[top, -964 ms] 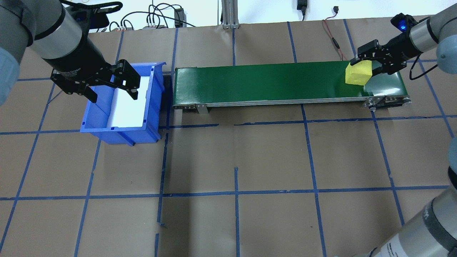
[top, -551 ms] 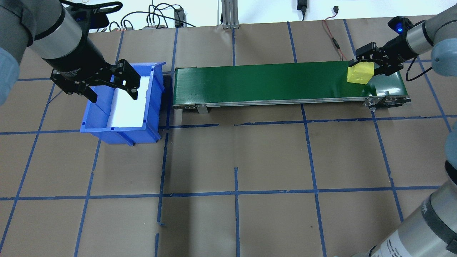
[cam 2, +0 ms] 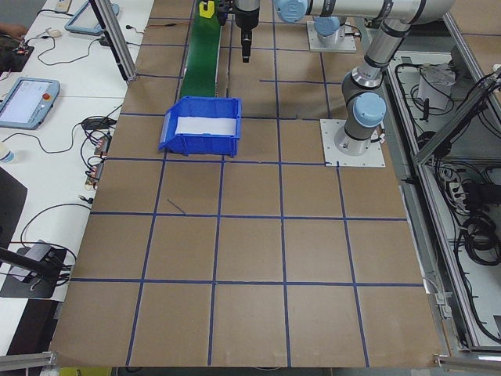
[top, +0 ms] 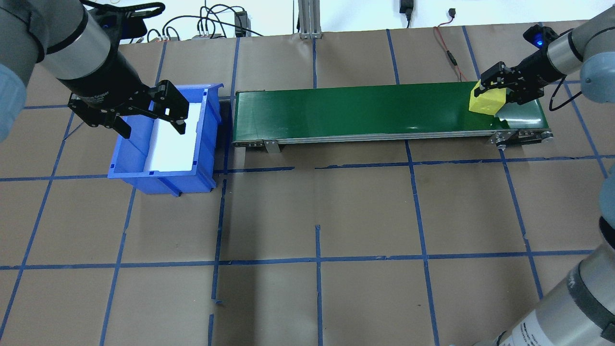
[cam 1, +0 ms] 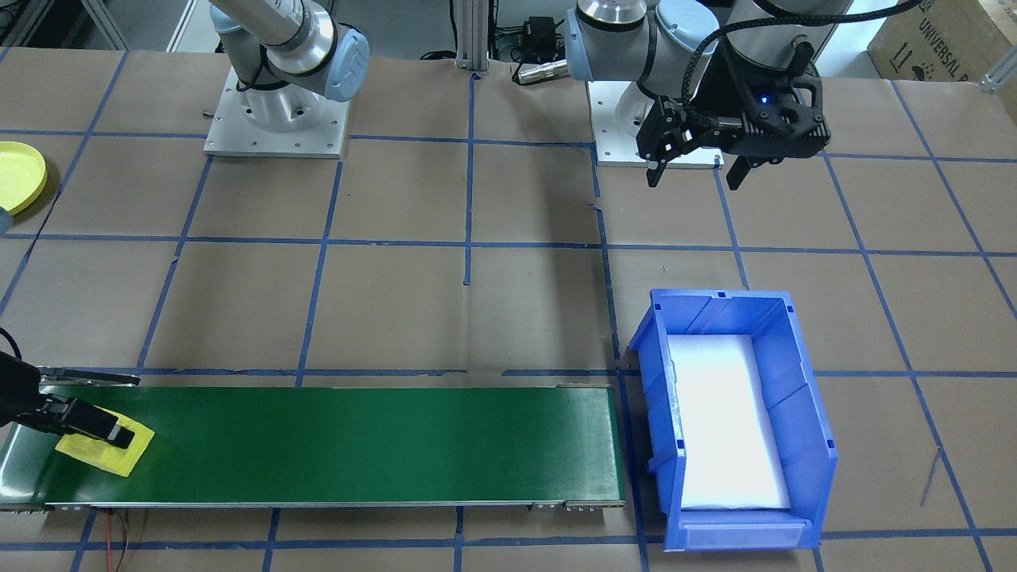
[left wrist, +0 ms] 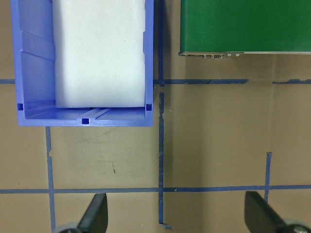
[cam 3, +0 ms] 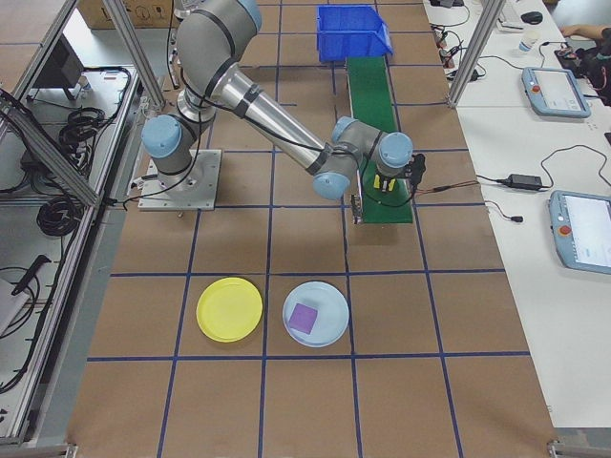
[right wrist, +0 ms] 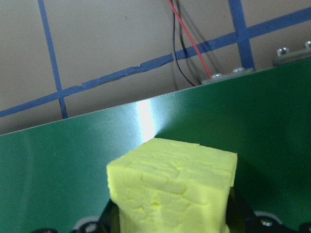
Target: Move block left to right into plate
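A yellow foam block (top: 487, 102) is at the right end of the green conveyor belt (top: 365, 109), down at the belt's surface. My right gripper (top: 495, 90) is shut on the block (right wrist: 172, 187), which fills the bottom of the right wrist view. From the front, one dark finger lies across the block (cam 1: 102, 450). The yellow plate (cam 3: 229, 308) lies on the table to the robot's right, away from the belt, and also shows as the plate (cam 1: 16, 176) at the front view's left edge. My left gripper (top: 150, 113) hangs open and empty above the table beside the blue bin (top: 211, 139).
The blue bin (cam 1: 802, 445) with a white foam liner stands at the belt's left end. A pale blue plate (cam 3: 332, 329) holding a purple block (cam 3: 304, 318) lies beside the yellow plate. Red and black cables run behind the belt's right end.
My right gripper has gone down to the belt and closed on the yellow block, and shifted slightly right. The left arm has not moved.
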Controlling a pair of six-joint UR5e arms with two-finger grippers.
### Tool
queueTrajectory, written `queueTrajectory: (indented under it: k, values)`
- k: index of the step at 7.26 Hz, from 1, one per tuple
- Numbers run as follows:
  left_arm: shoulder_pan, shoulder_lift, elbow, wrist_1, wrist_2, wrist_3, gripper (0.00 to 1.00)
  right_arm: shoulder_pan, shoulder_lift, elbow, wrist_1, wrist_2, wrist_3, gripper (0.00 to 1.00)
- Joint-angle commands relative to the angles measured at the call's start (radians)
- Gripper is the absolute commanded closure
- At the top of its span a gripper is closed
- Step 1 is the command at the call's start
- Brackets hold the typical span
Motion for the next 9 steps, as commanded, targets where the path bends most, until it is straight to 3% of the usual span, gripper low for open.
queueTrajectory:
  k: [1, 2, 4, 5, 9]
  values:
    - [0.000, 0.000, 0.000, 0.000, 0.002, 0.000, 0.00, -0.001, -0.091, -0.013, 0.123, -0.116, 0.002, 0.52]
    - [0.000, 0.000, 0.000, 0.000, 0.002, 0.000, 0.00, -0.012, -0.153, -0.027, 0.210, -0.198, -0.014, 0.52]
    - [0.000, 0.002, -0.003, 0.008, -0.002, 0.000, 0.00, -0.140, -0.199, -0.004, 0.265, -0.344, -0.239, 0.53]
    - [0.002, 0.011, -0.002, 0.008, 0.000, 0.000, 0.00, -0.281, -0.216, 0.017, 0.362, -0.369, -0.394, 0.56]
    - [-0.008, 0.008, -0.009, 0.008, -0.002, -0.005, 0.00, -0.750, -0.236, 0.114, 0.354, -0.432, -1.008, 0.53]
